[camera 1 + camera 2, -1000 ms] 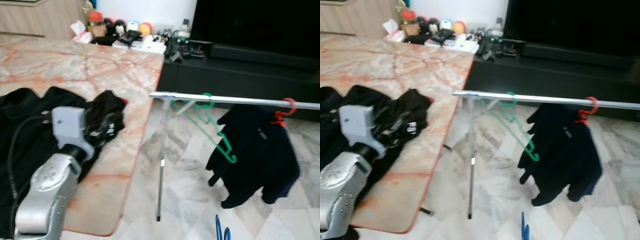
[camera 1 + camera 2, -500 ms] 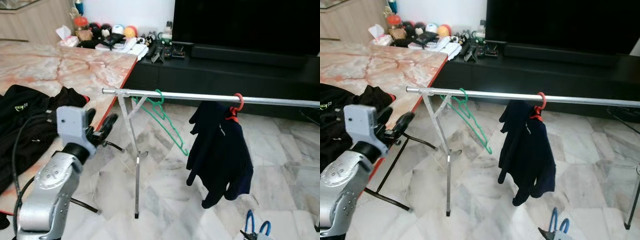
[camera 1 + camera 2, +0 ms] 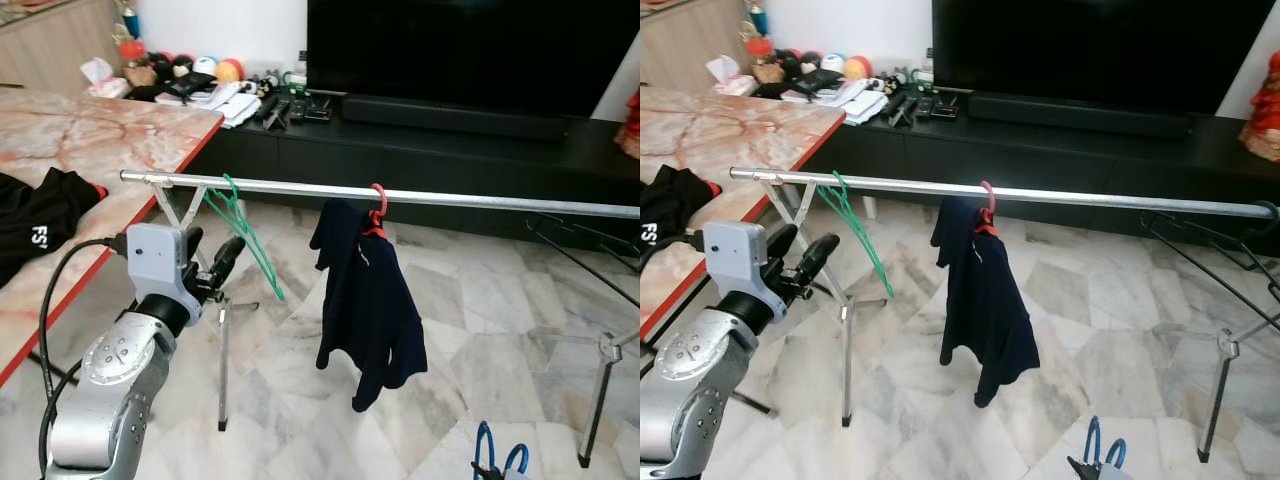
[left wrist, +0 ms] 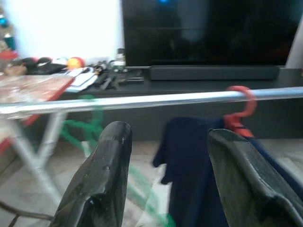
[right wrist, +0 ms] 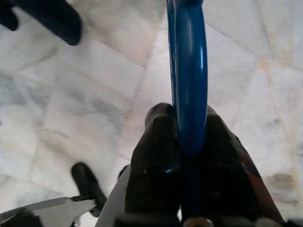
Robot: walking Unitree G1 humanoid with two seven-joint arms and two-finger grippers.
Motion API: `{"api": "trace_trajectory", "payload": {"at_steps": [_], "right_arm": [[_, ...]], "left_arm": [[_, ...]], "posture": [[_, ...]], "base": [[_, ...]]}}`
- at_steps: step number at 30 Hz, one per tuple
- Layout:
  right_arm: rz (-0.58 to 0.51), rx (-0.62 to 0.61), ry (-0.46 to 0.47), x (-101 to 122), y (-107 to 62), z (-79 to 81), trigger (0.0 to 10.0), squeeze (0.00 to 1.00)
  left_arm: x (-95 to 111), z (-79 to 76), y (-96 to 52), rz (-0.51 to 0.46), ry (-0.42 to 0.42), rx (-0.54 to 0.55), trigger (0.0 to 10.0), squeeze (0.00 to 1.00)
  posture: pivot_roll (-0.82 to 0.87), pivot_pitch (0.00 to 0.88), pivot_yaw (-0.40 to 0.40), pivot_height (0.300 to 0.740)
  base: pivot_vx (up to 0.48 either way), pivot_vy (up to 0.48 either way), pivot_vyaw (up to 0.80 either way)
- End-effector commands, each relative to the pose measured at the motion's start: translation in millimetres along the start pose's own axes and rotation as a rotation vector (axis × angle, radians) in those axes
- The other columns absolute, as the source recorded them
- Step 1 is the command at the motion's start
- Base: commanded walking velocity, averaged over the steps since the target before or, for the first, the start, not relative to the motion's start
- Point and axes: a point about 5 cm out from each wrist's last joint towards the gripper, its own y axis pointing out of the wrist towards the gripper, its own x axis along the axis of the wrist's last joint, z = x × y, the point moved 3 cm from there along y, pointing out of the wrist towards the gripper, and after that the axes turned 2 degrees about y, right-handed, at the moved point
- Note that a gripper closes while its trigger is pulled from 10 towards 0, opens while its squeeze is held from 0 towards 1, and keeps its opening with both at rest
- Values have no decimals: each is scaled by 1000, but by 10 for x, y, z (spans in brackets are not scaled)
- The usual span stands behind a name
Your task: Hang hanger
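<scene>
Right jaws pinch blue hanger [image 5: 189, 94] low, w/ left gripper [image 4: 165, 175] jaws spread near rail [image 3: 450, 198].

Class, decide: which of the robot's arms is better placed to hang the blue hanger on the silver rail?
Right: its end effector is shut on the blue plastic hanger. The left end effector is open and empty near the silver metal rail.

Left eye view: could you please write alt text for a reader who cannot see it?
A silver clothes rail crosses a marble-floored room, carrying an empty green hanger and a dark navy garment on a red hanger. The robot's left gripper, open, is raised near the rail's left end, beside a marble table.
</scene>
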Motion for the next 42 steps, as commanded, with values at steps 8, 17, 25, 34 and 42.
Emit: {"api": "trace_trajectory", "payload": {"at_steps": [8,17,25,34,42], "right_arm": [[-10,-3,53,16,1,0,10000,0],[-31,-9,78,77,7,-32,10000,0],[-58,20,57,172,21,39,10000,0],[-99,181,-33,409,42,367,10000,0],[-127,818,-757,659,-206,1203,10000,0]], "left_arm": [[15,-121,12,-12,-8,-32,10000,0],[-33,-185,4,-1,-13,-47,10000,0],[-351,-281,-116,143,0,-164,10000,0],[-576,-360,-186,216,7,-207,10000,0],[-915,-706,-509,414,174,-679,10000,0]], "posture": [[123,115,16,740],[108,132,3,740],[99,143,-8,740],[99,145,-28,740],[80,154,-44,740]], "base": [[0,-480,0],[0,-461,0],[0,-39,0],[0,0,0],[0,0,0]]}}
